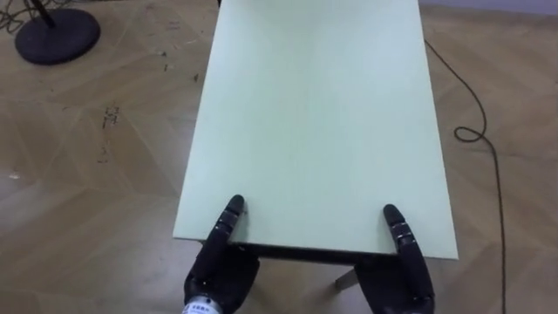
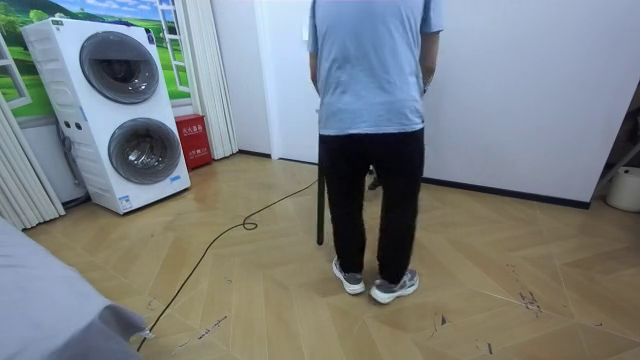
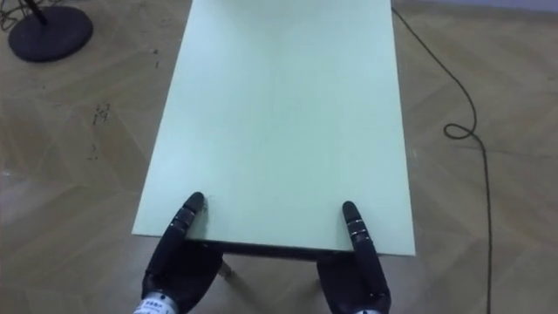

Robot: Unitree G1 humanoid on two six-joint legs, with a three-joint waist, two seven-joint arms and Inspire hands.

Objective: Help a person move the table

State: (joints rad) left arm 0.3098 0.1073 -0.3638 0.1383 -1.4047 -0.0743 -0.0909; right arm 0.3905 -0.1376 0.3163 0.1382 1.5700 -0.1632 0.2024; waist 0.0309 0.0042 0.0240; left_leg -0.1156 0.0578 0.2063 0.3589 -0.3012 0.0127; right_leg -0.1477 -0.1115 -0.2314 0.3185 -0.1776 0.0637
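Note:
A long table with a pale green top [image 1: 314, 113] stretches away from me over the wooden floor. My left hand [image 1: 222, 262] grips its near edge at the left corner, the thumb lying on the top and the rest underneath. My right hand [image 1: 405, 275] holds the same edge near the right corner in the same way. In the room view a person [image 2: 370, 120] in a blue shirt and black trousers stands with their back to the camera, hiding most of the table. One dark table leg [image 2: 320, 210] shows beside the person's legs.
A round black stand base [image 1: 57, 35] sits on the floor at the far left of the table. A dark cable [image 1: 475, 131] loops along the floor on the table's right. Two stacked washing machines [image 2: 125, 110] stand by the wall at the room view's left.

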